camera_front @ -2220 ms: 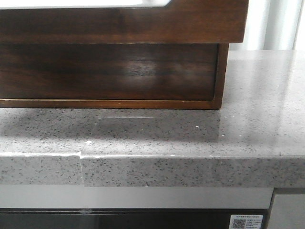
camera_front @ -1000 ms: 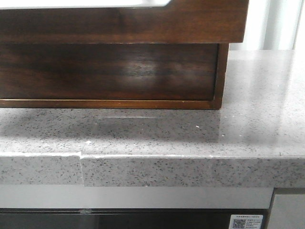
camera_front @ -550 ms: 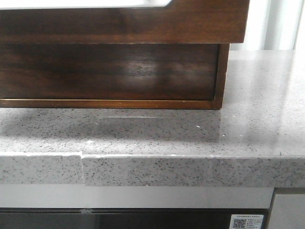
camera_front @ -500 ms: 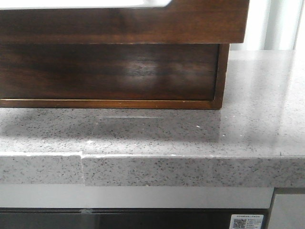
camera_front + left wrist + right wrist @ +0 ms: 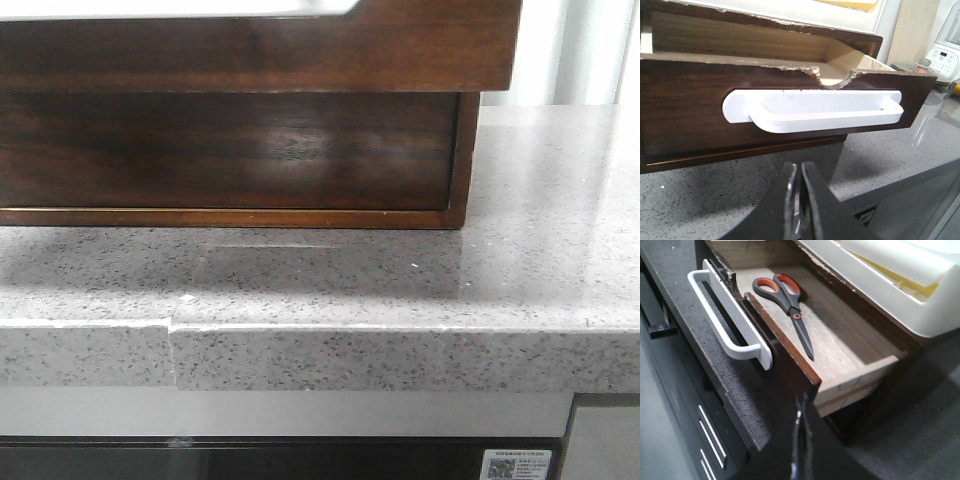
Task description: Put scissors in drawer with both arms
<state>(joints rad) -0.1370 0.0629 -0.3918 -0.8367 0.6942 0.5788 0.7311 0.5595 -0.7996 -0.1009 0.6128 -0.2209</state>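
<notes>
Scissors: they lie flat on the wooden floor of the open drawer, blades closed, orange-lined handles and tip in a line roughly along the drawer front, the tip pointing toward a side wall.
Drawer: pulled out from the dark brown box, its inside is pale wood; the scissors are the only thing seen in it.
Drawer front: dark glossy wood with a chipped notch in the top edge, seen head-on in the left wrist view.
Handle: a long white bar fixed across the drawer front, just below the notch.
Left pincer: its dark fingers are pressed nearly together with only a thin slit between them, holding nothing; it sits low in front of the handle, apart from it.
Right pincer: fingers closed together, empty, near the drawer's front corner.
Counter: grey speckled stone; the box stands on it.
White tray: rests on top of the box.
</notes>
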